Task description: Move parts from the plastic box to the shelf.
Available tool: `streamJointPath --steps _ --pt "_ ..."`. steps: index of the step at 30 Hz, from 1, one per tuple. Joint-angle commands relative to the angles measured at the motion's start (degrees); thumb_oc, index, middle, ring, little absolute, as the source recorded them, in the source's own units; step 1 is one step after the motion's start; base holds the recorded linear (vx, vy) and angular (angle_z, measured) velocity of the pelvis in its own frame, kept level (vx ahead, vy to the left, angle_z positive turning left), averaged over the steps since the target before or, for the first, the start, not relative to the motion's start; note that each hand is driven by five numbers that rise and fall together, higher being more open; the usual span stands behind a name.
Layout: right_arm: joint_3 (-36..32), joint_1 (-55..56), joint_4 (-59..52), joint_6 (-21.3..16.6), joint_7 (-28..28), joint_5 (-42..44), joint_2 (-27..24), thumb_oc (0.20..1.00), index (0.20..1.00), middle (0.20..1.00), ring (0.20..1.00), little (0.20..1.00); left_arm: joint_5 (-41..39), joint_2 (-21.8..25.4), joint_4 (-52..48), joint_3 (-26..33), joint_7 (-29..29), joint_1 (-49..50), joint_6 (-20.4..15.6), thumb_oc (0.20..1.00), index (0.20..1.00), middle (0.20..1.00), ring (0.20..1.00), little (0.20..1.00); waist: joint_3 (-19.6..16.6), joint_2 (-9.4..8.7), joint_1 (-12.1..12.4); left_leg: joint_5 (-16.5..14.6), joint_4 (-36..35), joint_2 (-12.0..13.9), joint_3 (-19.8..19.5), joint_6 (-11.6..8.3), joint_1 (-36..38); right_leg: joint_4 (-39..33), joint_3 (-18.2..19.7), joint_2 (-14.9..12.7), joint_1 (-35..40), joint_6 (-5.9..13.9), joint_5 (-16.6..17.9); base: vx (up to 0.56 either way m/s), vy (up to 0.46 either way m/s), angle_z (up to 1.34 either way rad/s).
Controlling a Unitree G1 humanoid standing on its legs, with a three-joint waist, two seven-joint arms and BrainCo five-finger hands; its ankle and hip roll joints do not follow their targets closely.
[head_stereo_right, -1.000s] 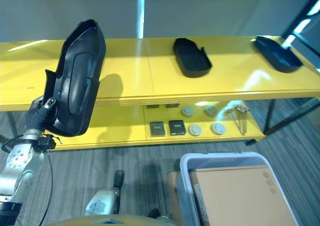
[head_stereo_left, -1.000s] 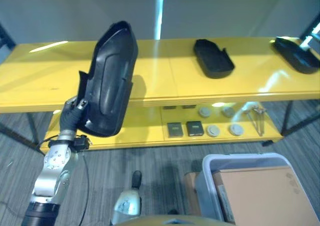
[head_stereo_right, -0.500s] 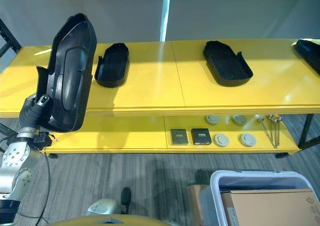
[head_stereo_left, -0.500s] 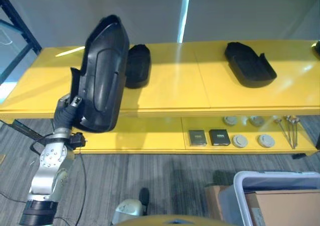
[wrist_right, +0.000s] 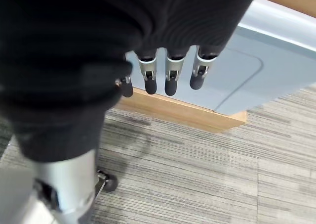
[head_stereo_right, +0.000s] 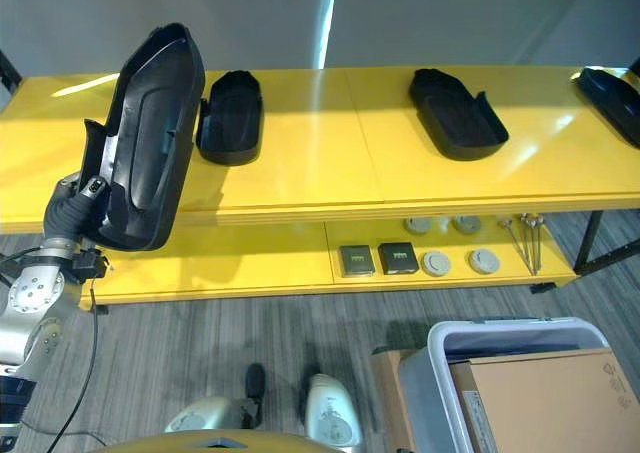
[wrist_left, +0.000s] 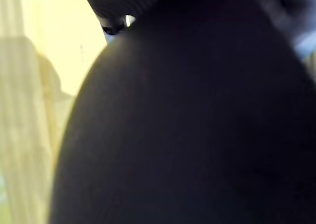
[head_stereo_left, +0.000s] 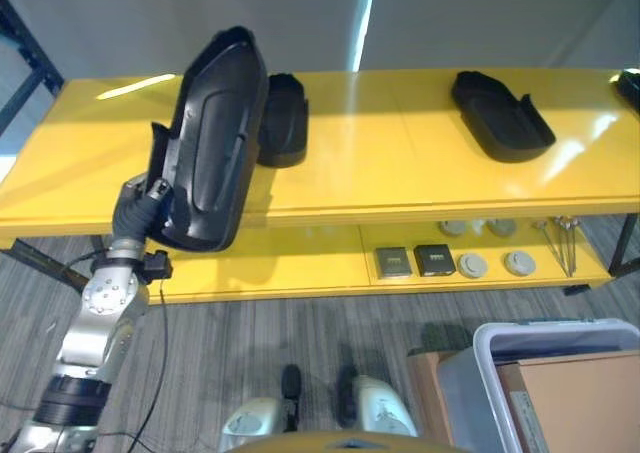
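My left hand [head_stereo_left: 140,209] is shut on the lower edge of a large black moulded part [head_stereo_left: 211,138], holding it upright in front of the left end of the yellow shelf [head_stereo_left: 400,173]. That part's dark surface [wrist_left: 197,125] sits right against the left wrist camera. Three similar black parts lie on the top board: one just behind the held part [head_stereo_right: 231,116], one in the middle [head_stereo_right: 457,113], one at the far right [head_stereo_right: 608,91]. The grey plastic box [head_stereo_right: 440,339] stands on the floor at lower right. My right hand [wrist_right: 171,78] hangs open above the floor beside that box [wrist_right: 237,80].
A cardboard carton [head_stereo_right: 540,403] lies in the box. The lower shelf board carries two small black boxes [head_stereo_left: 413,261], several grey discs [head_stereo_left: 490,263] and metal tools [head_stereo_left: 562,245]. A dark rack post [head_stereo_left: 25,38] stands at the far left. Grey carpet lies before the shelf.
The camera has swung left, bringing the leftmost shelf part into view. My left hand still holds the black part upright, now slightly higher against the shelf.
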Motion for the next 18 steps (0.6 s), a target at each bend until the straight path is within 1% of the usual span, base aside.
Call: streamJointPath --steps 1,2,3,6,8,12,13,14,15,16,17,18 --pt "3.72 -1.50 1.30 1.20 0.11 -0.81 -1.49 1.000 1.000 1.000 1.000 1.000 1.67 0.04 -6.04 1.15 2.26 -2.27 -3.34 0.200 0.200 0.200 0.200 0.200 -2.62 -0.09 1.17 -5.89 0.50 0.09 -0.40 -3.11 2.19 -9.88 -0.24 1.04 6.96 1.60 7.59 0.10 -0.116 0.41" --pt "3.87 -1.70 1.28 1.39 0.04 -0.40 -1.54 1.000 1.000 1.000 1.000 1.000 1.78 -0.12 -6.22 0.95 2.35 -2.16 -3.28 0.200 0.200 0.200 0.200 0.200 -2.73 -0.23 1.31 -5.89 0.67 0.16 -0.16 -3.22 2.04 -11.07 -0.26 1.07 7.68 1.59 7.75 0.09 -0.100 0.07" --pt "4.05 -2.35 0.82 2.57 -0.05 0.26 -1.83 1.000 1.000 1.000 1.000 1.000 2.51 -0.87 -6.95 0.85 2.90 -1.76 -2.60 0.200 0.200 0.200 0.200 0.200 -3.46 -0.74 1.88 -6.01 1.07 0.22 0.57 -3.45 1.49 -14.40 -0.06 1.23 10.13 1.17 8.04 0.08 -0.084 -0.03" --pt "4.26 -2.36 0.25 3.45 0.02 0.30 -2.18 1.000 1.000 1.000 1.000 1.000 2.40 -1.25 -6.91 0.88 3.16 -1.45 -2.75 0.200 0.200 0.200 0.200 0.200 -3.82 -0.95 1.87 -5.95 1.14 0.41 0.78 -3.64 1.26 -15.44 0.67 1.58 10.81 0.97 8.28 0.06 -0.069 0.01" --pt "3.89 -1.53 -0.43 4.03 -0.05 -1.08 -2.31 1.000 1.000 1.000 1.000 1.000 2.07 -1.64 -7.20 1.49 3.10 -1.02 -1.83 0.200 0.200 0.200 0.200 0.200 -4.23 -1.31 1.90 -6.03 2.10 0.95 1.56 -4.19 0.47 -16.47 0.69 1.76 11.84 0.89 8.18 0.08 -0.114 0.15" --pt "3.56 -0.30 -1.36 4.80 0.75 -2.18 -2.48 1.000 1.000 1.000 1.000 1.000 2.35 -1.63 -7.04 2.20 2.66 -0.21 -1.16 0.200 0.200 0.200 0.200 0.200 -4.22 -1.81 1.82 -7.39 5.00 1.18 2.19 -4.61 -0.34 -17.10 0.50 1.61 12.70 0.68 7.76 0.08 -0.092 -0.09" --pt "3.11 0.21 -1.72 5.36 0.64 -2.55 -2.37 1.000 1.000 1.000 1.000 1.000 2.21 -1.67 -7.17 2.39 2.53 0.00 -0.54 0.200 0.200 0.200 0.200 0.200 -3.92 -1.91 1.57 -8.21 7.65 1.42 3.52 -4.94 -1.42 -17.06 -0.06 1.20 12.86 0.54 7.56 0.04 -0.074 -0.15" --pt "2.76 0.55 -1.62 5.56 0.03 -1.85 -2.21 1.000 1.000 1.000 1.000 1.000 2.08 -1.82 -7.00 2.27 2.17 -0.09 -0.25 0.200 0.200 0.200 0.200 0.200 -3.58 -1.99 1.20 -8.63 9.82 2.18 5.57 -5.32 -2.66 -16.81 -0.97 0.66 12.82 0.46 7.46 0.01 -0.051 -0.11" --pt "2.67 0.62 -1.62 5.60 -0.11 -1.60 -2.22 1.000 1.000 1.000 1.000 1.000 1.97 -1.83 -6.82 2.17 2.04 -0.21 -0.25 0.200 0.200 0.200 0.200 0.200 -3.46 -2.02 1.04 -8.69 10.64 2.54 6.22 -5.55 -3.27 -16.73 -1.29 0.49 12.76 0.42 7.46 -0.05 -0.019 -0.07" --pt "2.06 0.70 -0.99 5.51 -1.18 1.26 -2.38 1.000 1.000 1.000 1.000 1.000 1.59 -1.94 -5.79 1.39 1.70 -1.05 -0.64 0.200 0.200 0.200 0.200 0.200 -2.82 -1.93 0.35 -8.01 13.28 4.77 8.15 -6.62 -5.55 -16.37 -2.49 -0.28 12.45 0.11 7.41 -0.06 0.004 0.01" --pt "1.85 0.57 -0.72 5.32 -1.24 1.71 -2.44 1.000 1.000 1.000 1.000 1.000 1.53 -1.97 -5.54 1.16 1.73 -1.30 -0.88 0.200 0.200 0.200 0.200 0.200 -2.73 -1.78 0.16 -7.82 13.53 5.41 8.20 -6.78 -5.99 -16.17 -2.70 -0.42 12.19 -0.02 7.34 -0.06 0.044 0.17" --pt "1.49 0.11 -0.14 4.85 -0.58 1.59 -2.65 1.000 1.000 1.000 1.000 1.000 1.27 -1.83 -5.05 0.95 1.91 -1.63 -1.75 0.200 0.200 0.200 0.200 0.200 -2.57 -1.23 -0.10 -6.87 12.43 7.01 7.65 -7.25 -5.90 -15.79 -2.77 -0.67 11.69 -0.25 7.06 -0.02 0.083 0.35"
